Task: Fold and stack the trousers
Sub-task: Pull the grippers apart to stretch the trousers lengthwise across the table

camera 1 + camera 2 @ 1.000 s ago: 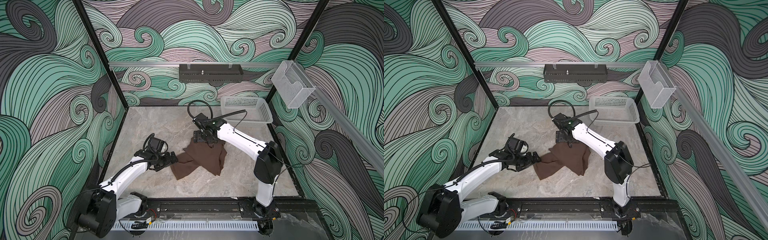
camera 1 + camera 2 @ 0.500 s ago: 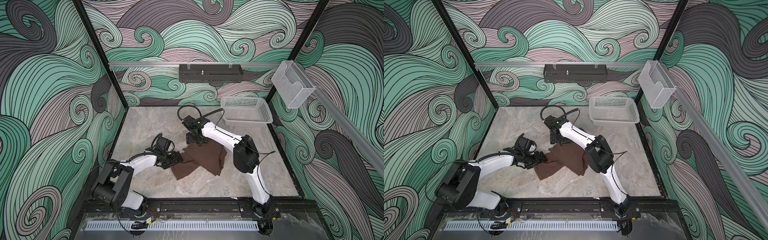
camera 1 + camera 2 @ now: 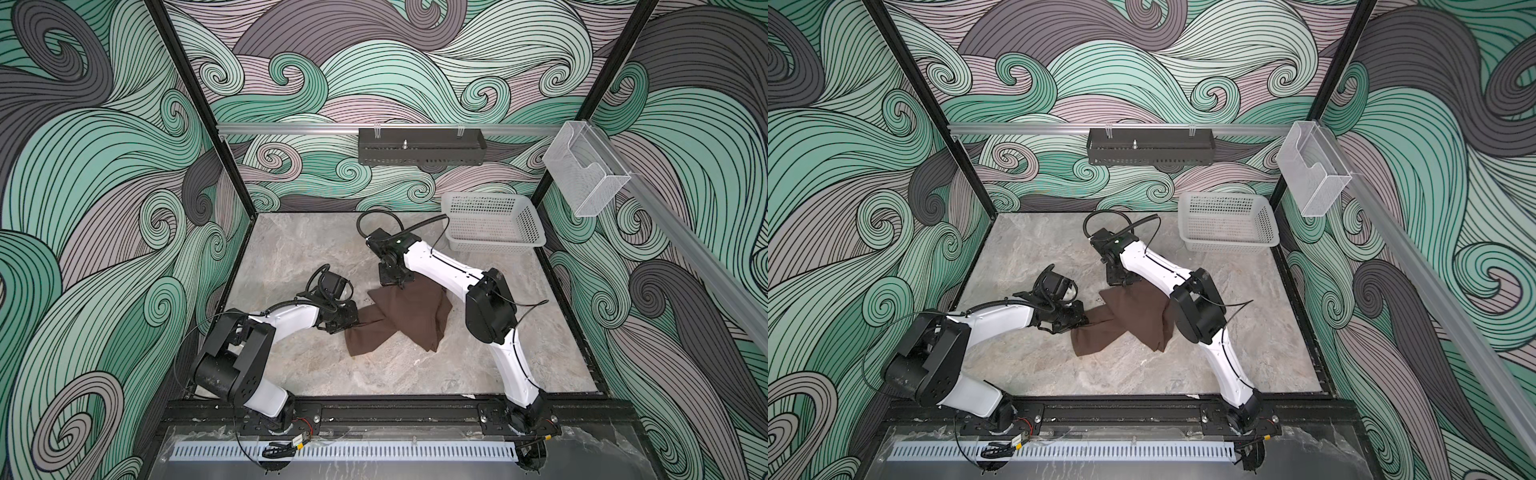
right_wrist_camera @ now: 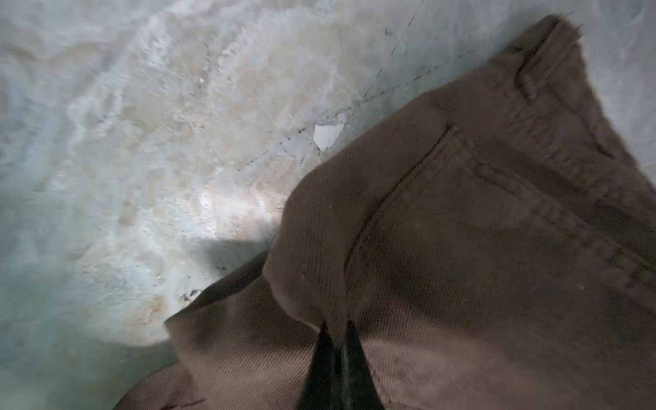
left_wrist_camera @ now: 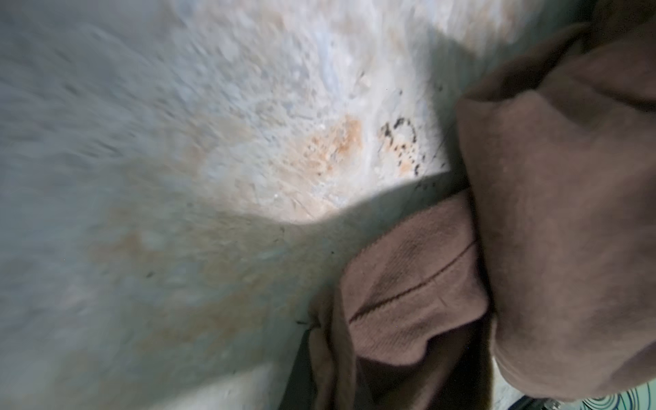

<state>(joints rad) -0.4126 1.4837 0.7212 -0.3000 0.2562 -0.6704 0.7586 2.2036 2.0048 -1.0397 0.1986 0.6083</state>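
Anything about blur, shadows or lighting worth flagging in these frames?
Left wrist view: tabletop smeared by blur, a dark shadow band crossing it, trousers fairly sharp. Right wrist view: tabletop streaky, cloth weave readable, fingers only dark silhouettes. Both top views: sharp and evenly lit, soft shadows only.
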